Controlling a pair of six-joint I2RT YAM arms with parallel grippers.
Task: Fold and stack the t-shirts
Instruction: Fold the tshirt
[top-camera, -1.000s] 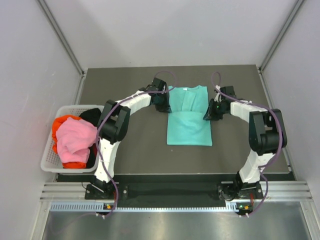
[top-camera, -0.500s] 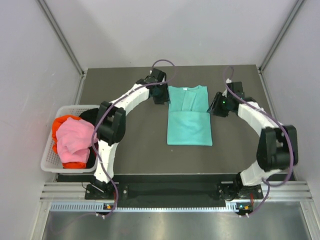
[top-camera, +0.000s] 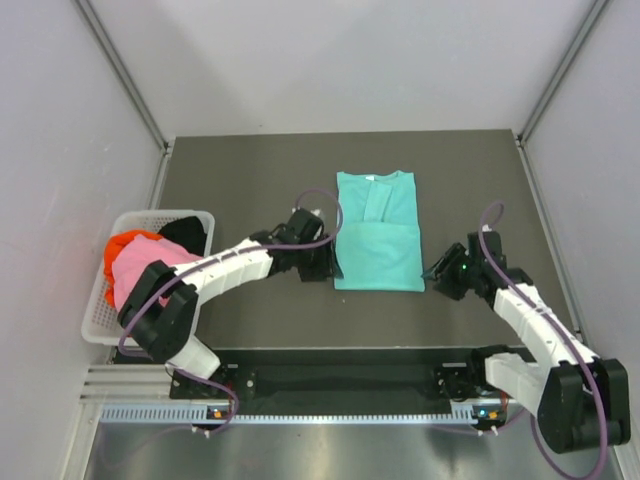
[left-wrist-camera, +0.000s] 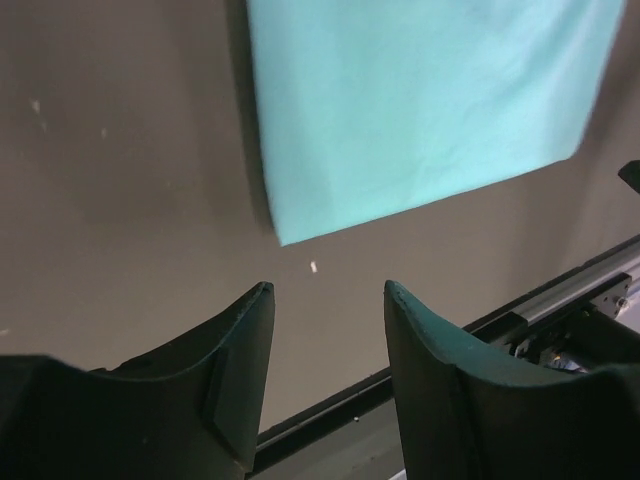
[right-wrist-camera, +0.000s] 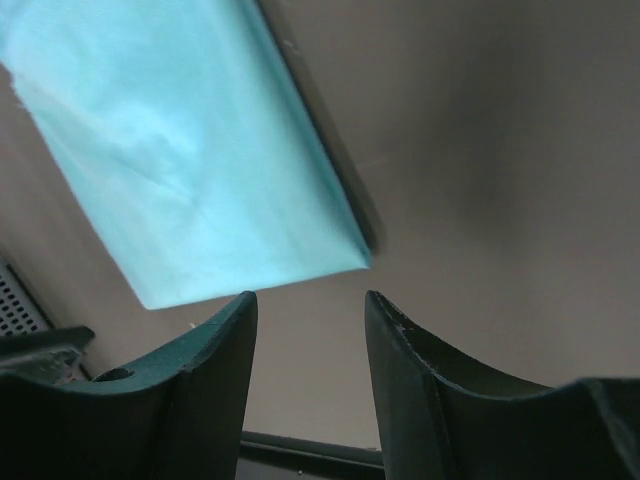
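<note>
1. My left gripper (left-wrist-camera: 325, 290) has its fingers apart with nothing between them, and it's the same for my right gripper (right-wrist-camera: 308, 298).
2. Both have pulled back from the sleeves to the near corners of the teal t-shirt (top-camera: 377, 235), just off the cloth.
3. The shirt hasn't budged. It's folded flat mid-table (top-camera: 250, 190).
4. The other t-shirts (top-camera: 150, 275) are heaped in the basket (top-camera: 200, 216), far left.

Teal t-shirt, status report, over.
Left pincer open, empty. Right pincer open, empty. Teal t-shirt folded flat, not gripped. Nothing blocking it.
</note>
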